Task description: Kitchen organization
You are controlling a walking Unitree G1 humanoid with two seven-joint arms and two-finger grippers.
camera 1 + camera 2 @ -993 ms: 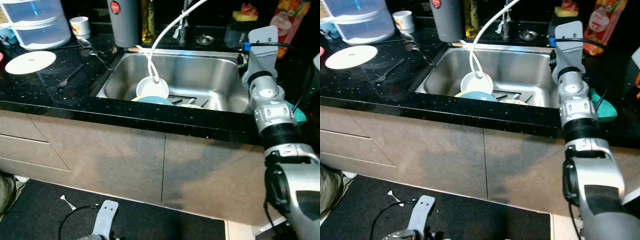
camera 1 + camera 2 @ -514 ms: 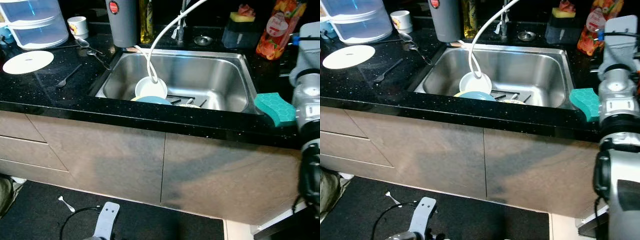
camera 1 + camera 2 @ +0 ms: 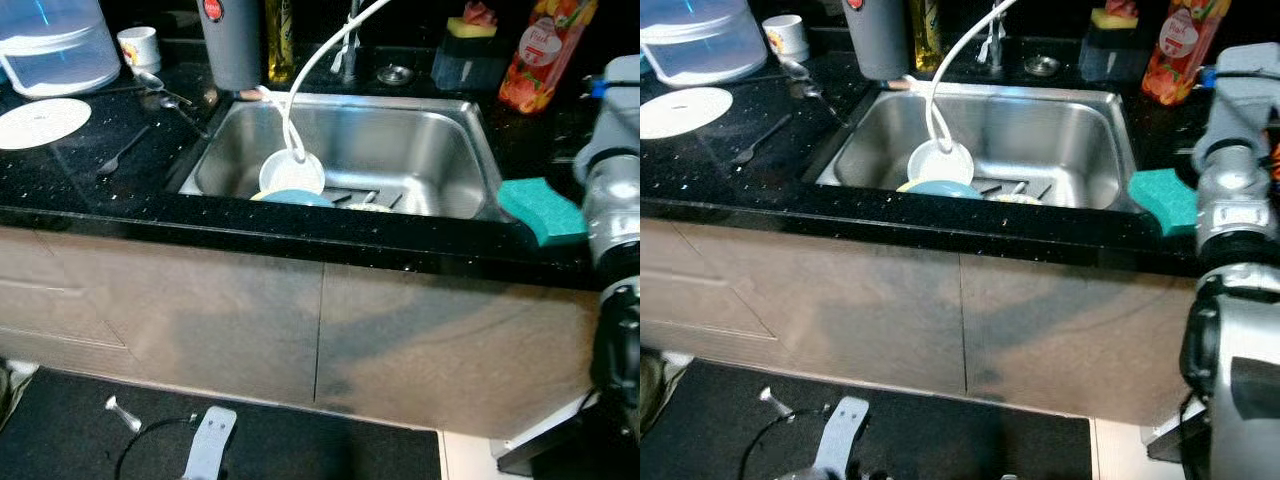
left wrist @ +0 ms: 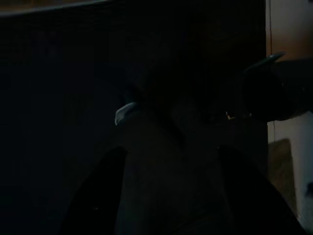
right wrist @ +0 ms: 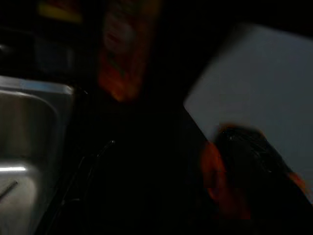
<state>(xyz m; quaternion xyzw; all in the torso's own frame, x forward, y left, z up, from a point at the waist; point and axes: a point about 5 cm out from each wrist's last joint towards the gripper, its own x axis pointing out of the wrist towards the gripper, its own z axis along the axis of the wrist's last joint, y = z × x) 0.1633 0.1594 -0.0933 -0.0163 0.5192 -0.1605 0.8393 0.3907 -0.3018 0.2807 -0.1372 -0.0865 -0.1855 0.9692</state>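
Currently, you are standing before a black speckled desk point(image 3: 120, 200) with a stainless sink point(image 3: 420, 150) set into it. Your right arm point(image 3: 1235, 200) is raised at the sink's right edge, its wrist above the desk; the state of its jaws cannot be told, since the right wrist view is dark and blurred, showing the sink rim, a red-orange bottle point(image 5: 124, 49) and a pale flat shape. Just beside that arm, a teal sponge point(image 3: 545, 208) lies on the desk at the sink's right front corner. Inside the sink you have a white bowl point(image 3: 292, 173) with a white hose point(image 3: 300, 85) running down into it, a light blue dish point(image 3: 297, 198) at the front wall, and some utensils. On the desk left of the sink: 1 white plate point(image 3: 40, 122), a fork point(image 3: 122, 152), spoons, a cup point(image 3: 138, 45), a clear plastic container point(image 3: 55, 50) and a grey canister point(image 3: 230, 45). Behind the sink stand the faucet base, a sponge holder point(image 3: 465, 50) and the bottle. Your left arm point(image 3: 205, 455) hangs idle near the dark floor mat point(image 3: 300, 450); its jaws' state cannot be told.
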